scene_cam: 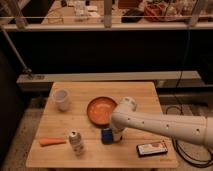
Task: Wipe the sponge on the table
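The dark-blue sponge (106, 135) rests on the light wooden table (135, 92), just in front of the orange plate (100, 111). My white arm reaches in from the right, and its gripper (114, 134) sits at the sponge's right side, shut on it. The arm's wrist hides most of the fingers and the sponge's right edge.
A white cup (61, 99) stands at the table's back left. A can (76, 142) and a carrot (52, 141) lie front left. A flat red-and-white box (152, 148) is front right. A grey ledge (90, 78) runs behind the table, with cables (190, 147) on the floor at right.
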Robot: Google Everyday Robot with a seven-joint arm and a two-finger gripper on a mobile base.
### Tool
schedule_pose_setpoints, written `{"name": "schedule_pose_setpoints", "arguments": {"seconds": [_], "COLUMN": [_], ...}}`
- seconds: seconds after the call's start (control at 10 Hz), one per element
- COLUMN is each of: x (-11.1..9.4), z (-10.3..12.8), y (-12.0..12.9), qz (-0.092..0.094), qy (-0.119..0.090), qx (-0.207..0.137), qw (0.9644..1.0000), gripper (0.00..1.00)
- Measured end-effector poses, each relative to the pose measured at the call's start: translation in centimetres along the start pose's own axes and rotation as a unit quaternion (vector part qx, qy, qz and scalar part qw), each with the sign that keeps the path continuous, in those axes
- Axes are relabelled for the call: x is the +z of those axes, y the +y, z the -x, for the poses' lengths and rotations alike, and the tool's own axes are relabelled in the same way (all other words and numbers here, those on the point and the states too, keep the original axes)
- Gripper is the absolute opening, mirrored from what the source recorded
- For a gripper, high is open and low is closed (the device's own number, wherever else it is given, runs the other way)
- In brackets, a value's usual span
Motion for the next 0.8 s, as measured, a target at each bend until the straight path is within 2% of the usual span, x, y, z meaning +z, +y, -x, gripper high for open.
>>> {"name": "schedule_pose_setpoints", "arguments": {"seconds": [0.4,0.7,0.8], "x": [0.5,0.2,0.2], "z": [-3.3,-4.4,-4.4], "y": [2.1,5.1,5.2], "qz": [-0.001,-0.002,-0.001], "qy": [-0.006,-0.008,-0.008], "qx": [0.044,0.061,0.063], "qw": [0.999,0.9981,0.998], "gripper": [0.0,0.0,0.0]}}
